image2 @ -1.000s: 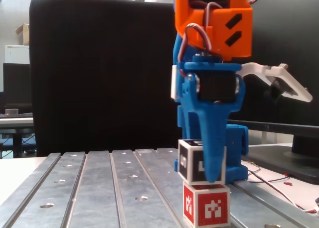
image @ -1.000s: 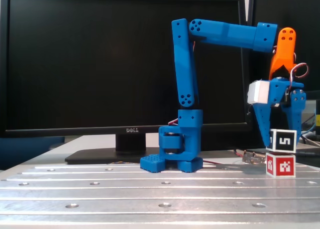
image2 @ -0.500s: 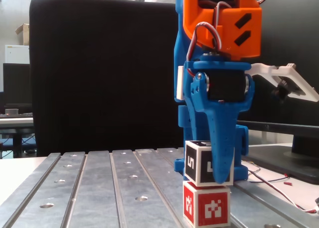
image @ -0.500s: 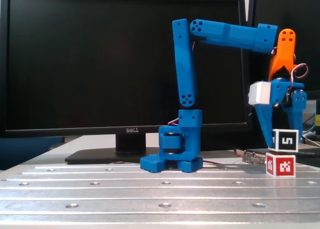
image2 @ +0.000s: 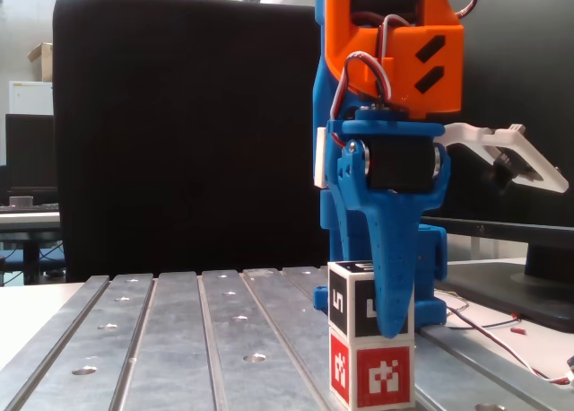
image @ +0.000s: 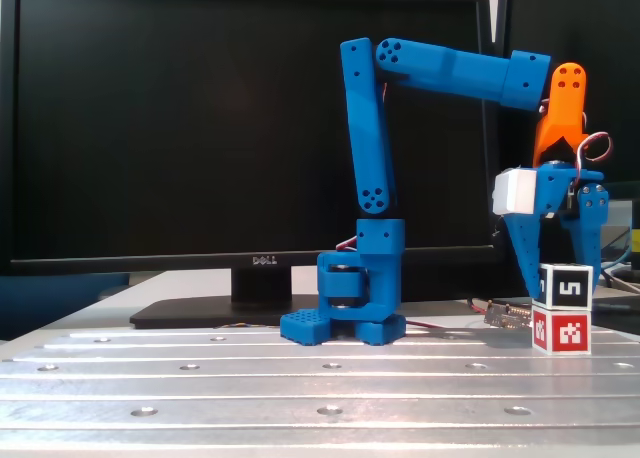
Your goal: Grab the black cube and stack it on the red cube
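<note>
The gripper straddles the black cube, one blue finger on each side of it in a fixed view that faces the arm side-on; whether the fingers still press the cube or stand just off its faces cannot be told. In a fixed view from the other end, one blue finger crosses the front of the black cube and hides part of its marker, so only a white "5" on the left face reads clearly there. The side-on view shows that "5" whole. The black cube sits directly on the red cube, faces roughly aligned, and the red cube rests on the slotted metal table, its white blocky marker plain in both fixed views. Behind the arm stands a dark monitor with "DELL" on its lower bezel.
</note>
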`<state>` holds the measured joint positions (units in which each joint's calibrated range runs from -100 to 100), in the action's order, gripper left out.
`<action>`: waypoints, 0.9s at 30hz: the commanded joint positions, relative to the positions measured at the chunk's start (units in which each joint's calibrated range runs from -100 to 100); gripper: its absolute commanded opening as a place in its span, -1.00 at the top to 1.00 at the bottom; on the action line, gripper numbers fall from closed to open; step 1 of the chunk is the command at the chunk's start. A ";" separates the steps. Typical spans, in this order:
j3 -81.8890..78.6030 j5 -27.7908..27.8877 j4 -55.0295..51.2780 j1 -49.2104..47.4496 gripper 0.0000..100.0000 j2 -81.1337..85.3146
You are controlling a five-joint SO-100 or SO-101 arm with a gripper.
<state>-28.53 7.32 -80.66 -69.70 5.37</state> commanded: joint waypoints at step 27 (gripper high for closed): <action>0.45 -0.80 0.07 -0.54 0.36 1.65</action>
<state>-28.62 6.59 -80.66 -69.70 5.37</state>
